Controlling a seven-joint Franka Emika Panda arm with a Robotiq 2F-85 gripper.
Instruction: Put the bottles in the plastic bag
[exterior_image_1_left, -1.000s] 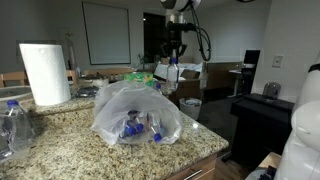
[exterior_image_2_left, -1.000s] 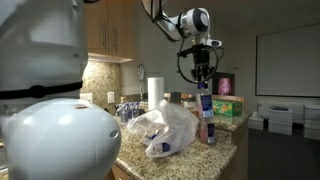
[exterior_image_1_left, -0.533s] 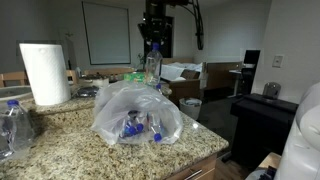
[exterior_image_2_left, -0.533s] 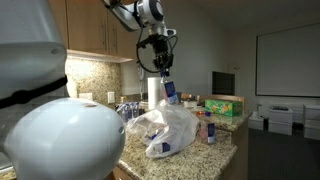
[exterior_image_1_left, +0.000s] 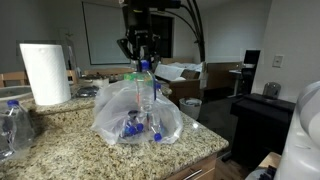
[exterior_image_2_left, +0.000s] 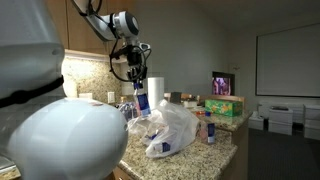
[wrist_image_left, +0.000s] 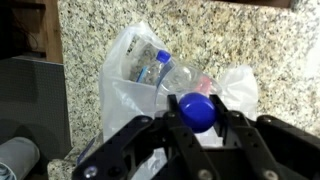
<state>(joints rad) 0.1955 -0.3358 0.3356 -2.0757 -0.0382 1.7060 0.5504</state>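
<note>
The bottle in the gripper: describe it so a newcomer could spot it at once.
On the granite counter, near the white paper towel roll, sits a crinkly whitish plastic bag. At its open top hangs a clear bottle, upright, pinched at its blue cap by the gripper. Unlike the other bottles lying in the bag's bottom, it alone is held in the air.

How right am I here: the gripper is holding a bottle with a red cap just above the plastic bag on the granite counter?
Nearly right, but the cap is blue, not red. The wrist view shows the gripper shut on the blue cap of the bottle, just above the plastic bag on the granite counter.
</note>
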